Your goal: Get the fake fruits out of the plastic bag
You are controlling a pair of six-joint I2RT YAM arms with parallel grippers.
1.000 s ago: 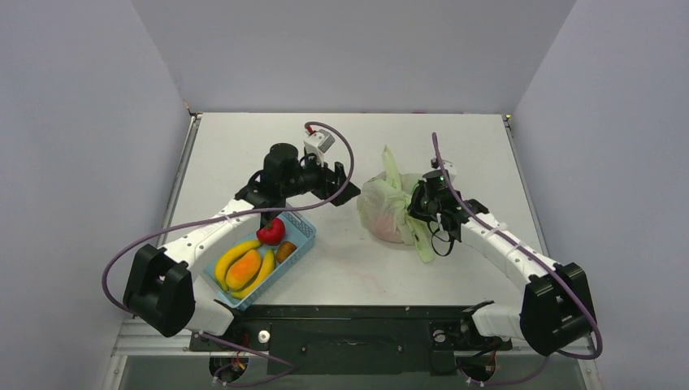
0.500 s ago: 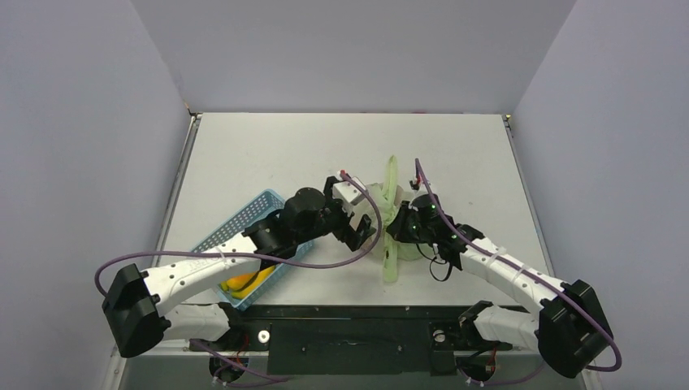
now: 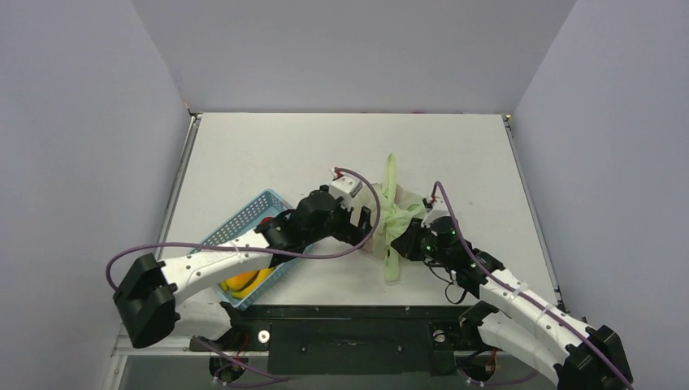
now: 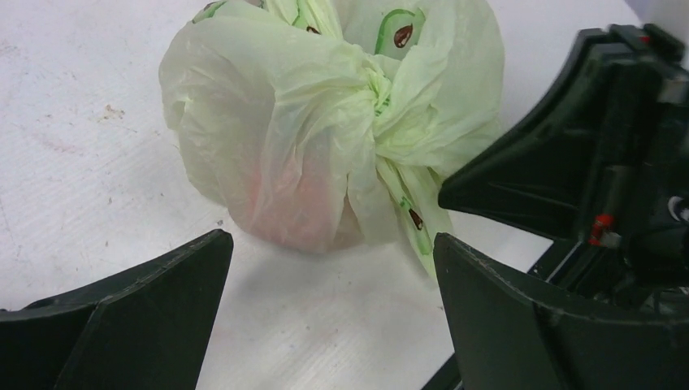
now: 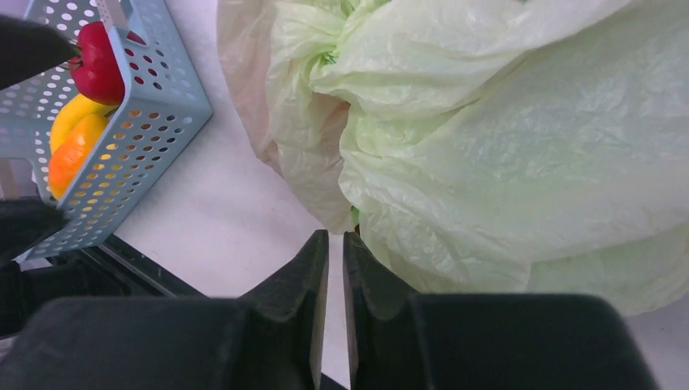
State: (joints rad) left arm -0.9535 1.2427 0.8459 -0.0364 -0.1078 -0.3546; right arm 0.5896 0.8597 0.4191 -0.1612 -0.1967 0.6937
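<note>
When seen from above, shows the plastic bag (image 3: 392, 215) sitting on the bench (image 3: 268, 154), in the middle and a bit to the near side. Is tied shut with a knot (image 4: 378, 106), so hides the fake fruits (image 4: 280, 191) inside; gives away only a pink-red glow through the thin skin. Has one long tie strip (image 3: 392, 175) running from far to near.

Lies between both sets of jaws: just right of the left gripper (image 4: 329, 252), and just left and far of the right gripper (image 5: 335, 240). Puts the knot straight ahead of the left jaws.

Shows those left jaws wide open and holding nothing, with the bag just ahead of the gap, not touching. Has the left arm (image 3: 219, 260) stretched low over the blue basket (image 3: 244, 231), reaching right.

Shows the right jaws almost pressed together, tips right at the bag's edge; cannot tell if any bag is pinched there. Has the right arm (image 3: 504, 288) bent, reaching in from the near right.

Looks like opening the knot comes next.
</note>
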